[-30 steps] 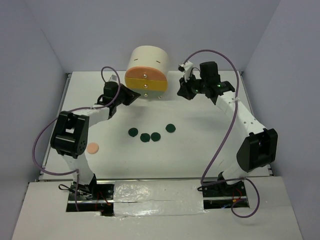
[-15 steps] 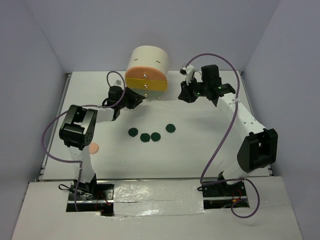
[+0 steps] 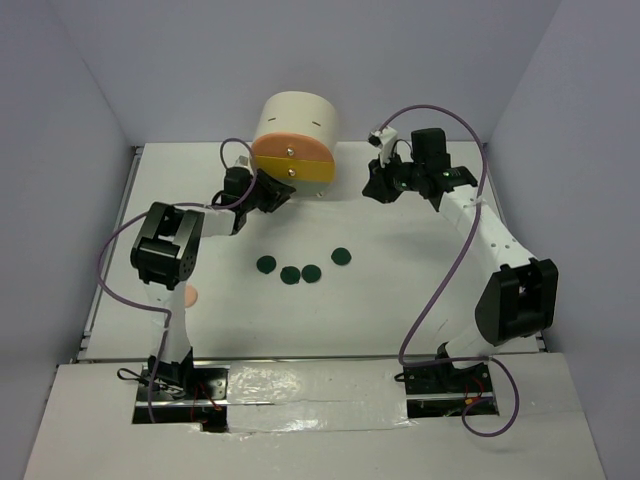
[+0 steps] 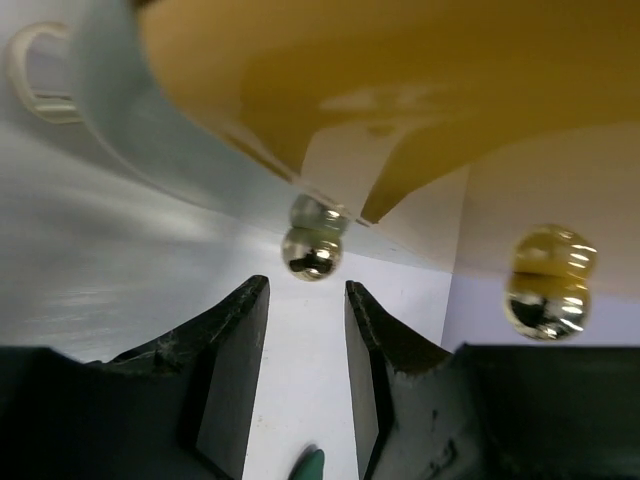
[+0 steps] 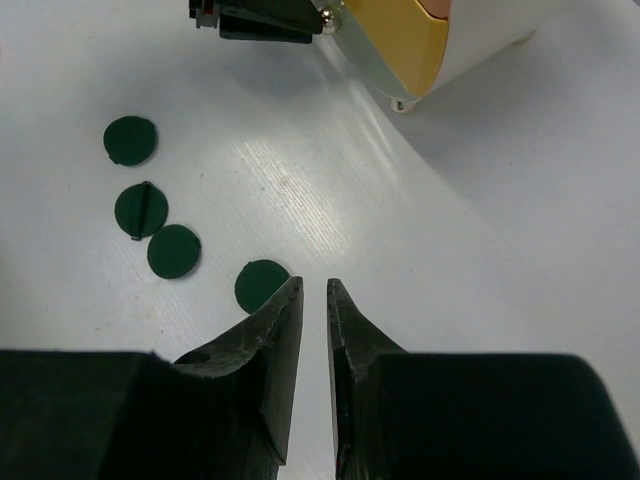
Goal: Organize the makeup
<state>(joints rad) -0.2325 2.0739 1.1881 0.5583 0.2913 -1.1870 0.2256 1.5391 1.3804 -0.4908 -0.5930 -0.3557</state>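
Note:
Several dark green discs (image 3: 291,274) lie in a row mid-table, and the right wrist view shows them too (image 5: 173,250). A peach puff (image 3: 188,296) peeks out beside the left arm. My left gripper (image 3: 270,190) is at the foot of the cream cabinet (image 3: 295,120). It is open and empty (image 4: 306,290), with a shiny knob (image 4: 311,250) just ahead of its tips under the yellow drawer (image 4: 400,90). My right gripper (image 3: 375,185) hangs right of the cabinet, its jaws a narrow gap apart, holding nothing (image 5: 314,285). One disc (image 5: 262,285) lies just left of its tips.
The cabinet's orange and yellow drawer fronts (image 3: 293,160) face the arms. A second knob (image 4: 548,280) sits to the right in the left wrist view. White walls close in the table on three sides. Purple cables loop off both arms.
My left arm has swung right, up against the cabinet's base, and its jaws have opened. The pale band under the yellow drawer still shows. My right gripper drifted slightly right and parted a little.

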